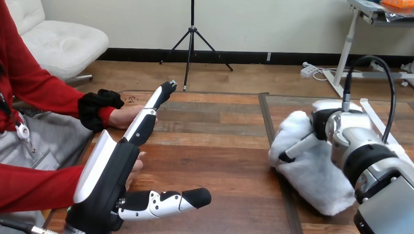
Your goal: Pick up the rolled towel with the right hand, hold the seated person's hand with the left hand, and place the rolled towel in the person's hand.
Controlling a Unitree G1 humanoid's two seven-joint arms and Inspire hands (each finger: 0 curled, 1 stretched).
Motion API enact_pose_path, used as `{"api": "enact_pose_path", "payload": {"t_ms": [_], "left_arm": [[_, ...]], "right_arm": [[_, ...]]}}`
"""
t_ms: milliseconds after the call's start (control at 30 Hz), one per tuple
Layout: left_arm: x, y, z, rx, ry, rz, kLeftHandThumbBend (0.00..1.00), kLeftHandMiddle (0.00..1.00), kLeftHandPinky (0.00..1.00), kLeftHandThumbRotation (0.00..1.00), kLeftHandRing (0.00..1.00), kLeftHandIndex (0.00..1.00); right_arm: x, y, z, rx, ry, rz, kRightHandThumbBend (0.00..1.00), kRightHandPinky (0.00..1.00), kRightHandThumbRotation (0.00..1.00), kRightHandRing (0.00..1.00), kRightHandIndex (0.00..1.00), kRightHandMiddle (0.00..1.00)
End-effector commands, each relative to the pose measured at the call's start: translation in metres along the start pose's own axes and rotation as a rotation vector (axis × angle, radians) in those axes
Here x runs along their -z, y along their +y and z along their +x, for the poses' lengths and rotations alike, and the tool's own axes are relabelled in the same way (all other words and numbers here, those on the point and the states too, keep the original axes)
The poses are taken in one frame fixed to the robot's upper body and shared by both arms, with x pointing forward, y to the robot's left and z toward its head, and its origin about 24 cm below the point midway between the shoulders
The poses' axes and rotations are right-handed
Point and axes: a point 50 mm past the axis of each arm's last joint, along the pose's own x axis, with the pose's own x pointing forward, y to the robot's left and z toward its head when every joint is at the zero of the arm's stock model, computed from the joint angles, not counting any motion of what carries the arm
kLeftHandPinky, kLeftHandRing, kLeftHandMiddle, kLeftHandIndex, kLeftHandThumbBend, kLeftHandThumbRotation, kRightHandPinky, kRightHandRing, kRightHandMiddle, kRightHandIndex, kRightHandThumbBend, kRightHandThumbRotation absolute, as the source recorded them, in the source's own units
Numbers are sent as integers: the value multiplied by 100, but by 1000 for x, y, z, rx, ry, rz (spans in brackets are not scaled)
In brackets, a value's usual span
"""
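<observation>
My left hand (115, 168) stands on its edge at the left side of the table (219, 148). It hides much of the person's two hands behind it. I see only bits of them: a part of one above my palm and some fingertips of the other peeking out lower down. My fingers (142, 122) are straight and point away from me. My thumb (165, 201) sticks out to the side, so I grip nothing. My palm is close against one of the person's hands, but I cannot tell if they touch. Far over on the right, the rolled towel (309, 178) lies on the table. My right hand (327, 124) is on it, mostly hidden by my own arm (380, 170). One finger (297, 148) bends round the towel and holds it.
</observation>
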Motion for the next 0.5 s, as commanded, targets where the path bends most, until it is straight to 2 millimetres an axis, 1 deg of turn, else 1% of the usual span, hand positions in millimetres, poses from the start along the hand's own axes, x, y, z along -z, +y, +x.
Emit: {"api": "enact_pose_path", "payload": {"t_ms": [0,133,233,367,400,467], "left_arm": [[-10,8,11,-32,-74,27,100,96,94,57,95,97],[-10,9,11,-34,-76,27,100,96,94,58,95,97],[-10,10,11,-36,-76,27,100,96,94,57,96,97],[-10,11,11,-39,-71,28,100,96,94,57,95,97],[-10,11,11,-40,-70,29,100,96,94,57,95,97],[-10,11,11,-40,-69,31,100,96,94,57,95,97]], "right_arm": [[-11,-8,-2,96,-47,68,91,20,11,35,75,51],[-10,-6,-1,145,-73,152,93,24,8,40,81,57],[-9,-5,-1,161,-87,216,93,24,4,38,77,54],[-8,-6,-1,175,-103,268,91,22,2,33,66,47],[-8,-6,-1,178,-107,277,90,21,1,32,62,45],[-7,-7,-1,194,-125,315,89,21,1,31,58,44]]}}
